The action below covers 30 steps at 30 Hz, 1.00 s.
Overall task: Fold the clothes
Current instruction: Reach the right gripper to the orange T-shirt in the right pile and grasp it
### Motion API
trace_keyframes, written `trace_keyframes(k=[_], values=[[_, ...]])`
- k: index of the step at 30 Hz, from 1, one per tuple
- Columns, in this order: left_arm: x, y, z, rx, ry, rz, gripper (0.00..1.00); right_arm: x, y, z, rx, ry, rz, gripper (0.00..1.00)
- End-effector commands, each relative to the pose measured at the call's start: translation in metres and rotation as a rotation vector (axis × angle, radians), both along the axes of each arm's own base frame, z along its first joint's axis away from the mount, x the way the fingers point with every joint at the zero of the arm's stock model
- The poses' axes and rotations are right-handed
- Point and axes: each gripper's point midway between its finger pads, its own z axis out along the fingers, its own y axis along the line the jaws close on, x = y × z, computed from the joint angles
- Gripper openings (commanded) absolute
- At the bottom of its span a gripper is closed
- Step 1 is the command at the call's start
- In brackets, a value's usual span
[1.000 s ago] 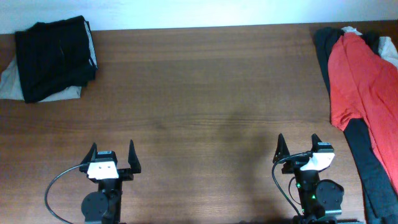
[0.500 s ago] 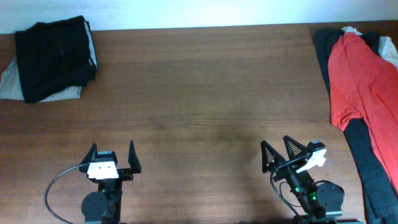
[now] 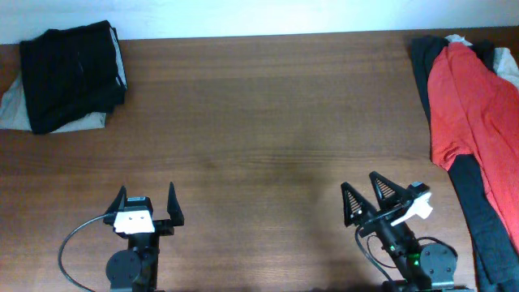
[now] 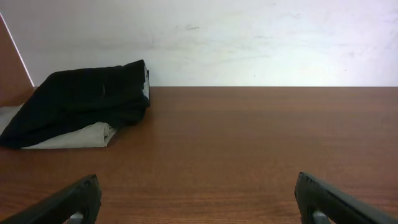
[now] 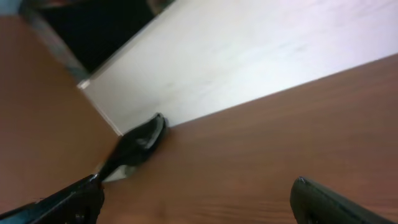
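An orange-red T-shirt (image 3: pixel 472 105) lies crumpled at the table's far right edge, on top of dark grey and black garments (image 3: pixel 478 219). A folded black garment (image 3: pixel 73 75) on a beige one sits at the back left; it also shows in the left wrist view (image 4: pixel 81 102) and, small, in the right wrist view (image 5: pixel 138 149). My left gripper (image 3: pixel 147 201) (image 4: pixel 199 202) is open and empty near the front edge. My right gripper (image 3: pixel 366 196) (image 5: pixel 199 199) is open and empty, tilted and turned toward the left, well clear of the red shirt.
The brown wooden table (image 3: pixel 268 138) runs to a white wall at the back. A beige cloth (image 3: pixel 12 105) sticks out under the black pile. A small whitish patch (image 3: pixel 507 65) shows at the right edge beside the red shirt.
My right gripper has swung from facing straight ahead to pointing left and tilted, and its base has shifted slightly right and lower. The left arm and the garments have not moved.
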Motion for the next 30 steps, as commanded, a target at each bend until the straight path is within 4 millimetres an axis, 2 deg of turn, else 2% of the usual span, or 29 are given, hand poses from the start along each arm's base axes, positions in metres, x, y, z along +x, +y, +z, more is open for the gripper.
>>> trace_keyframes(k=[1,4,8,9,11,13,16,18,19,20,22,24,27,30], values=[[0.000,0.001,-0.001,0.013,0.002,0.004,0.99,0.013,-0.025,0.031,-0.108,-0.024,-0.161,0.99],[0.000,0.001,-0.001,0.013,0.002,0.004,0.99,0.037,-0.051,0.041,-0.127,0.078,-0.308,0.99],[0.000,0.001,-0.001,0.013,0.002,0.004,0.99,0.077,-0.083,0.058,-0.231,0.230,-0.413,0.99],[0.000,0.001,-0.001,0.013,0.002,0.004,0.99,0.095,-0.111,0.058,-0.256,0.338,-0.475,0.99],[0.000,0.001,-0.001,0.013,0.002,0.004,0.99,0.114,-0.158,0.054,-0.280,0.505,-0.562,0.99],[0.000,0.001,-0.001,0.013,0.002,0.004,0.99,0.120,-0.197,0.034,-0.263,0.723,-0.609,0.99],[0.000,0.001,-0.001,0.013,0.002,0.004,0.99,0.125,-0.230,0.005,-0.222,0.906,-0.639,0.99],[0.000,0.001,-0.001,0.013,0.002,0.004,0.99,0.127,-0.248,-0.029,-0.200,0.996,-0.648,0.99],[0.000,0.001,-0.001,0.013,0.002,0.004,0.99,0.128,-0.252,-0.044,-0.190,1.039,-0.646,0.99],[0.000,0.001,-0.001,0.013,0.002,0.004,0.99,0.129,-0.257,-0.069,-0.176,1.103,-0.635,0.98],[0.000,0.001,-0.001,0.013,0.002,0.004,0.99,0.131,-0.259,-0.091,-0.167,1.153,-0.622,0.96],[0.000,0.001,-0.001,0.013,0.002,0.004,0.99,0.131,-0.265,-0.115,-0.171,1.210,-0.638,0.88],[0.000,0.001,-0.001,0.013,0.002,0.004,0.99,0.122,-0.281,-0.134,-0.192,1.283,-0.739,0.84],[0.000,0.001,-0.001,0.013,0.002,0.004,0.99,0.119,-0.283,-0.143,-0.205,1.312,-0.748,0.84]])
